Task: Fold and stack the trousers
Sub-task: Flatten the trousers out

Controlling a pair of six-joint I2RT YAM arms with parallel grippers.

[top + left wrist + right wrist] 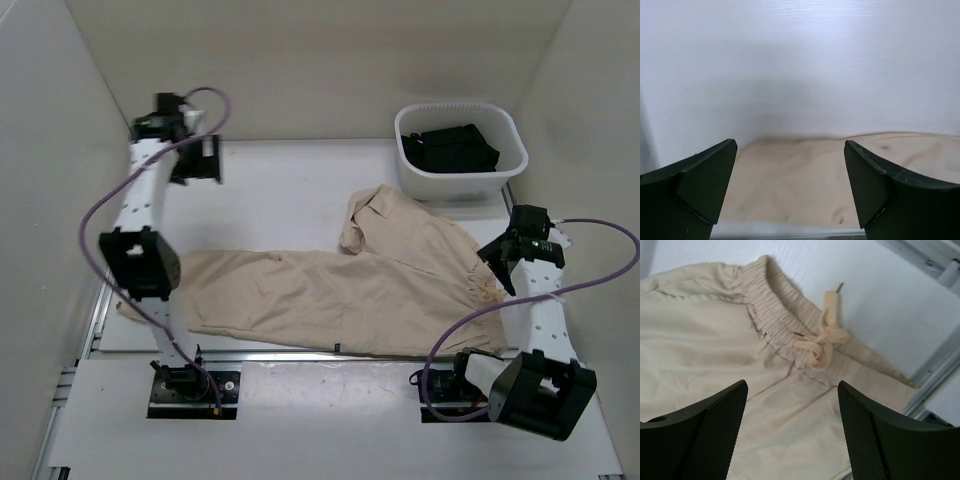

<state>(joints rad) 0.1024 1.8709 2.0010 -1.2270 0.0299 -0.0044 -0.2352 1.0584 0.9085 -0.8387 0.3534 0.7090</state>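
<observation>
**Both grippers open, trousers flat on the table and unfolded**

You have the trousers lying spread on the white table, across its near half. One leg runs out straight to the left along the near edge, and its end lies beside the left arm's lower links. The other leg is bent back and bunched, with its crumpled end pointing toward the rear left, just short of the white basket. The gathered waistband lies at the right end of the cloth, close to the right arm.

Your left gripper is raised at the rear left of the table, well apart from the cloth. Its fingers stand wide and nothing is between them. In its wrist view you see only the white table top and a stretch of beige cloth beyond the fingertips.

Your right gripper hangs over the waist end of the trousers. Its fingers are also spread, with no cloth pinched between them. In its wrist view the waistband runs diagonally past the fingertips, and the drawstring is tied in a loose bow just beyond them. The fingertips do not touch the cloth beneath.

The basket sits at the rear right corner with a black garment inside it. A metal rail edges the table just past the waistband.
</observation>
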